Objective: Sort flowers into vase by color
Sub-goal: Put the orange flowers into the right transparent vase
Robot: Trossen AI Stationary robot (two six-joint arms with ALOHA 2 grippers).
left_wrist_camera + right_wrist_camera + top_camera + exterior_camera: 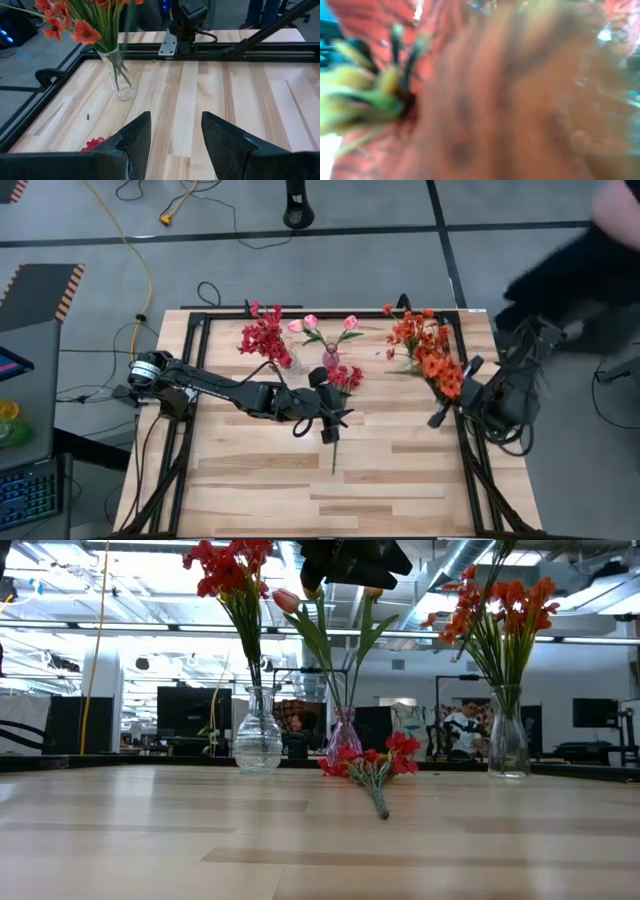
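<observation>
Left tool (335, 418): part open, empty, hovering over the loose red sprig near mid-surface; both dark fingers (132, 137) apart with bare wood between them in the left wrist view.
Right tool (447, 402): at the right edge, pushed into the orange blossoms; nearly closed, its own camera filled by an orange petal.
Loose flower: one red sprig (375, 768) lying flat on the surface (400, 480), blossoms toward the vases, stem pointing to the near edge.
Vases: three in a row along the far side.
Red bunch (265, 338): in the clear round vase (258, 743), on the left.
Pink tulips (322, 325): three, in the small pink vase (343, 738), in the middle.
Orange bunch (428, 350): in the tall clear vase (508, 738), on the right.
Edges: black frame rail (185, 420) around the surface.
Open room: near half of the surface bare.
</observation>
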